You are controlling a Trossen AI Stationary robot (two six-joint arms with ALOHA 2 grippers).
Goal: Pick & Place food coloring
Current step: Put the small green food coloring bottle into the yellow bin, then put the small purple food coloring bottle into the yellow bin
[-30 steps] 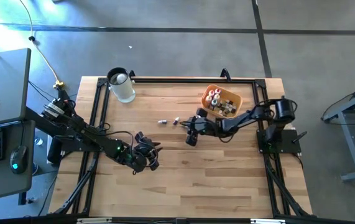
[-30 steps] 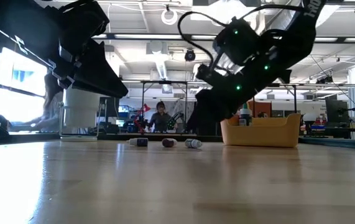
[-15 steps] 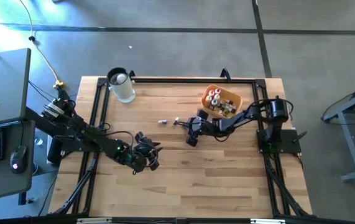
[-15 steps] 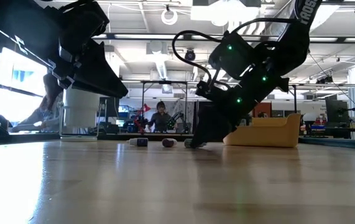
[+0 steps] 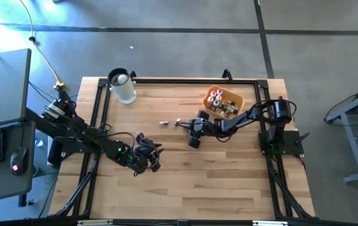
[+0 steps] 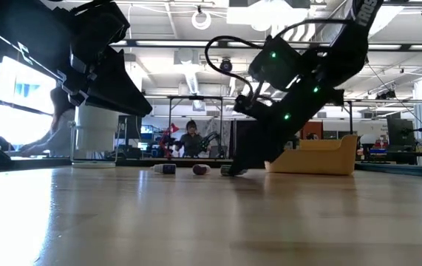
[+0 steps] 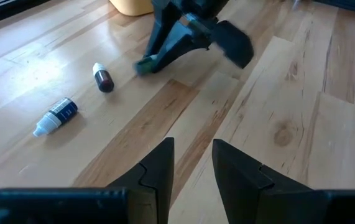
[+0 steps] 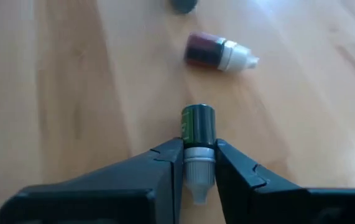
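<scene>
Tabletop (image 5: 229, 182): right gripper (image 8: 199, 163) pinches green bottle (image 8: 198, 124).

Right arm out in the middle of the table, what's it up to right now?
The right gripper is down at the tabletop and shut on a small green bottle of food coloring, pinching it at its white cap. Two more bottles lie loose on the wood beside it: a dark red one and a blue one. The orange tray behind already holds several bottles. The left gripper waits over bare table nearer the front, holding nothing.
</scene>
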